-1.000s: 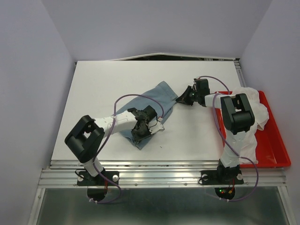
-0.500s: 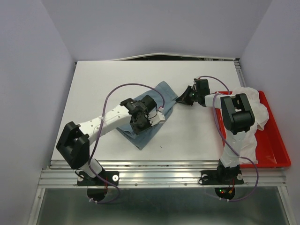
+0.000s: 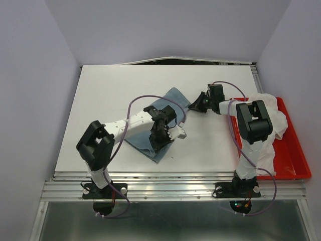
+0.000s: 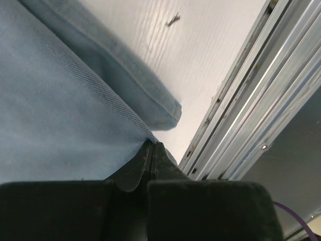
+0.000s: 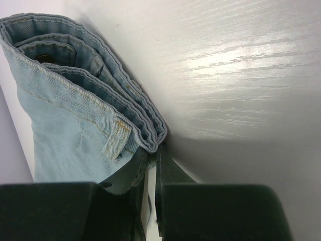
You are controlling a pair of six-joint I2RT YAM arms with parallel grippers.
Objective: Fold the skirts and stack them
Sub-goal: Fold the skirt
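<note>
Left jaws clamp the skirt (image 3: 174, 98) at its lower-centre fold, right jaws at its upper-right waistband edge; open bench (image 3: 115, 85) upper left

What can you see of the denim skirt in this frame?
The denim skirt is light blue twill, folded into layers and lying diagonally on the white table. Its stitched waistband with a belt loop is pinched by the right gripper; the left gripper pinches a near edge.
</note>
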